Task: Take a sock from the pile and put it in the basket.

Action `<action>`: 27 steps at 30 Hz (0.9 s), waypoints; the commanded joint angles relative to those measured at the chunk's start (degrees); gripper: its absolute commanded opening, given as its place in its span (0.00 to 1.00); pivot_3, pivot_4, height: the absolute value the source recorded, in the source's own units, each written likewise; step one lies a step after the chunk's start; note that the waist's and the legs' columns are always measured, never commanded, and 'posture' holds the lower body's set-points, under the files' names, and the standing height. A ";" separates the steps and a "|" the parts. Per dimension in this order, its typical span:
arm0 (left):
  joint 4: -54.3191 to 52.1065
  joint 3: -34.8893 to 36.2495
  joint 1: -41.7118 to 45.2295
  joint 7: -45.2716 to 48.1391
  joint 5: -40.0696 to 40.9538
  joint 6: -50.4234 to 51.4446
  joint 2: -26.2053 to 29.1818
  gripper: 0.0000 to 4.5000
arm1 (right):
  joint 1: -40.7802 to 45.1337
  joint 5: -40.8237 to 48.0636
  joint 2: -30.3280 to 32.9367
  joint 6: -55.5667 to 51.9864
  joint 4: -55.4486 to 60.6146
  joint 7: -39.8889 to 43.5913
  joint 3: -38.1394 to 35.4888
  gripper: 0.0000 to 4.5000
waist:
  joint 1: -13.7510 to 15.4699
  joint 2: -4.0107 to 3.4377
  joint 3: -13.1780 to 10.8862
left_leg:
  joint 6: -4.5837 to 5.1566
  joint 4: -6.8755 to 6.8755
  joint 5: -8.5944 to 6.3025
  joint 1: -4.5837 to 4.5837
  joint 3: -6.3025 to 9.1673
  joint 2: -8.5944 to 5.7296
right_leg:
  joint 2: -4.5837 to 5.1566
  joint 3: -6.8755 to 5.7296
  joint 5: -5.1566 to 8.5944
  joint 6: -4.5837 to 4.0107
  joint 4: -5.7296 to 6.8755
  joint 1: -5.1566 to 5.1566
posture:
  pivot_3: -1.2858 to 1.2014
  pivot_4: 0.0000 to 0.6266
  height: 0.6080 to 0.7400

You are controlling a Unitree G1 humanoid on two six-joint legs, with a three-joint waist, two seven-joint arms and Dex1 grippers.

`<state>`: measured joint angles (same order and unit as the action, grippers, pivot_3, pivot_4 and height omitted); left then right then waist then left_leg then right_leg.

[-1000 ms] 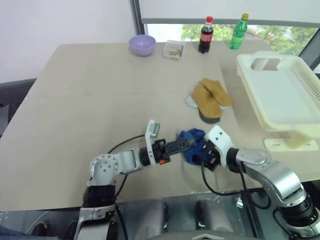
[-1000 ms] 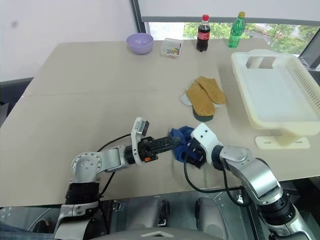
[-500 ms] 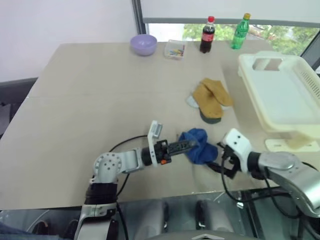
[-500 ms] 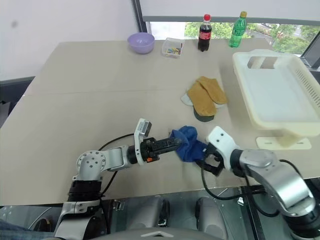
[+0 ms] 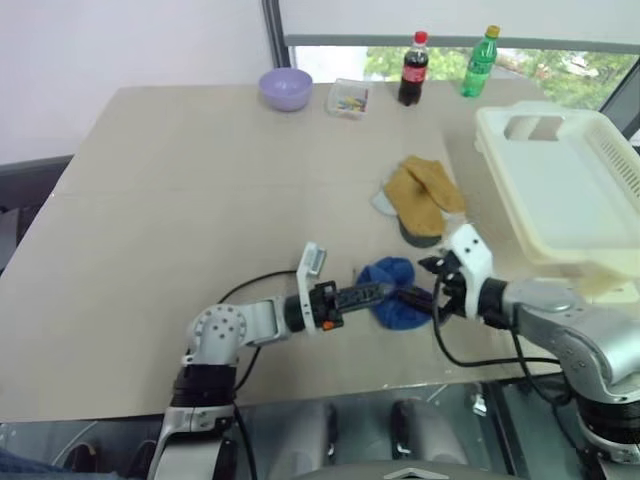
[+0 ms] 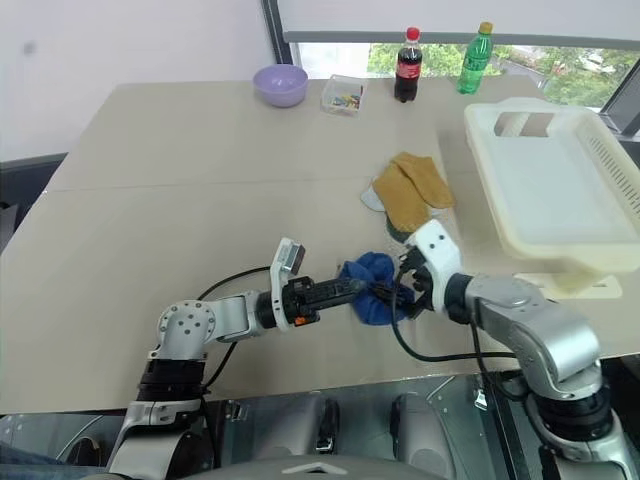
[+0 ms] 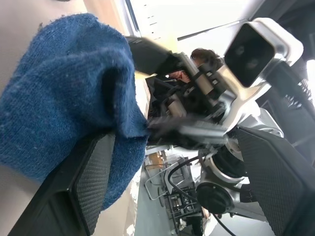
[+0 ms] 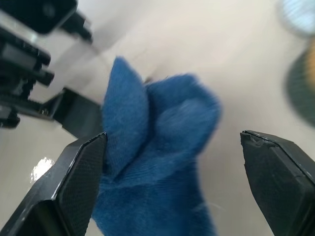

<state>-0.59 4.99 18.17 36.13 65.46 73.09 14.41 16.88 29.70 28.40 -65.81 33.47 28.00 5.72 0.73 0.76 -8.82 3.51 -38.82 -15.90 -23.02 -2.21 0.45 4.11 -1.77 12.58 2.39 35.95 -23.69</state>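
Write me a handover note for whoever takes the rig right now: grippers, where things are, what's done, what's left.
Left gripper: open, fingers at the blue sock, no closed grip seen.
Right gripper: open, facing the sock from the other side.
Sock: on the table near the front edge, apart from the pile.
Basket: at the right, no sock in it.
Done: sock separated from pile.
Left: grip it, carry it right, drop it in the basket.

table (image 5: pixel 170 190): beige | wall (image 5: pixel 120 40): white | window (image 5: pixel 560 70): greenery, probably trees
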 commanded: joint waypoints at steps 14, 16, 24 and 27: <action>-2.02 0.19 -1.18 1.22 0.62 -0.48 -0.23 0.93 | 1.92 -0.33 -1.91 2.34 -1.17 -2.17 0.03 0.18 | 0.02 0.00 0.00 | 0.07 0.00 -0.04 0.01 0.00 0.01 | -0.02 -0.01 -0.04 0.06 0.01 0.00 | 0.52 0.24 1.00; -2.04 0.18 -1.20 1.31 0.74 -0.28 -0.12 0.93 | 1.64 -0.14 -1.68 2.09 -0.63 -2.36 -0.12 0.01 | 0.02 0.00 0.00 | 0.07 0.00 -0.04 0.00 0.00 0.01 | -0.02 -0.01 -0.04 0.06 0.01 0.00 | 0.52 0.24 1.00; -2.02 -0.01 -1.18 1.54 0.82 0.15 0.12 0.93 | 1.95 1.68 -2.77 0.17 1.14 -3.96 -2.18 0.01 | 0.01 0.00 0.00 | 0.07 0.00 -0.04 0.01 0.00 0.01 | -0.02 -0.01 -0.04 0.07 0.01 0.00 | 0.52 0.24 1.00; -2.26 -0.06 -1.25 2.11 0.63 -0.19 0.45 0.93 | 1.19 4.19 -4.99 -2.26 1.85 -5.18 -4.93 0.01 | 0.01 0.00 0.00 | 0.07 0.00 -0.04 0.00 0.00 0.01 | -0.02 -0.01 -0.04 0.07 0.02 -0.01 | 0.52 0.24 1.00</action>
<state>-0.94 4.97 17.25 36.74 65.40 72.95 14.51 18.03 31.97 24.04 -67.02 32.73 23.56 3.28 0.74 0.76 -8.82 3.58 -38.82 -15.94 -23.01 -2.20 0.46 4.08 -1.79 12.52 2.48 35.98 -23.70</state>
